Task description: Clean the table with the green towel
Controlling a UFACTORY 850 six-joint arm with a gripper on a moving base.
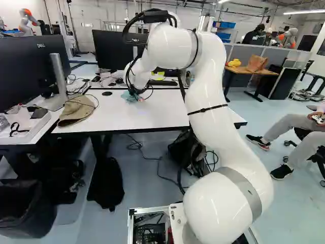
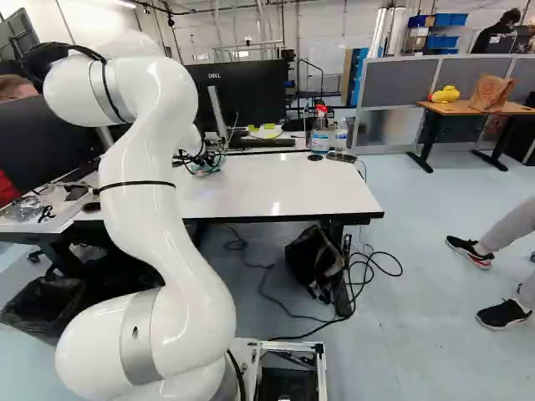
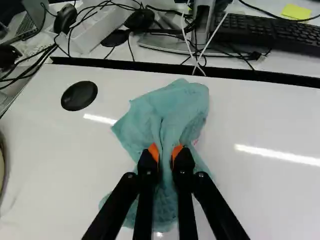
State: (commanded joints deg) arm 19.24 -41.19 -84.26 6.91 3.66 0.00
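Green towel (image 3: 177, 107) pinched in the gripper (image 1: 135, 93), bunched on the white table (image 2: 292, 185).
With twelve o'clock straight ahead of the gripper, both orange pads (image 3: 154, 151) press a raised fold between them, and the cloth spreads loosely toward twelve and six o'clock, lying on the tabletop. From the grip, a black disc (image 3: 79, 95) lies at ten o'clock, a keyboard (image 3: 270, 32) toward one, a tan cap (image 1: 76, 111) at nine, and a spray bottle (image 2: 319, 134) near two.

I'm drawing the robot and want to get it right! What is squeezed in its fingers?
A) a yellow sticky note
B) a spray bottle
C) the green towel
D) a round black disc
C: the green towel is bunched up between the gripper's two orange pads.
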